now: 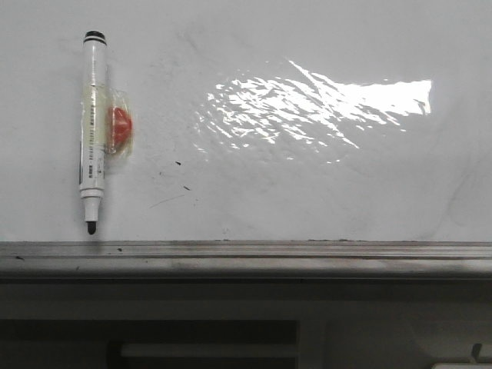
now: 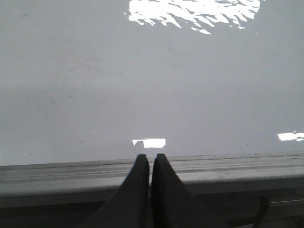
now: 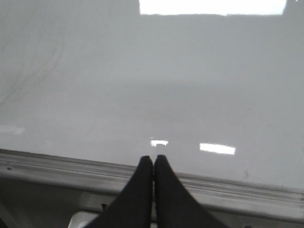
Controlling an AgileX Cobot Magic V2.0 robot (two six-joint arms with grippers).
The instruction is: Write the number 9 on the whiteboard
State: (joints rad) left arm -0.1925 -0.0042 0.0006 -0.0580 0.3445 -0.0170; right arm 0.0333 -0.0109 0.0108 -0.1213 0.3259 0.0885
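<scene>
A white marker pen [image 1: 93,127] lies uncapped, black tip toward the ledge, with a red-orange round object [image 1: 121,127] fastened to its side under clear tape.

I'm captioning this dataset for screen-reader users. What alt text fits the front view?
A white marker with its black tip uncapped and pointing down lies on a glossy whiteboard, taped to a small red piece. No number is written; only a few dark specks and a glare patch show above the grey ledge.
</scene>
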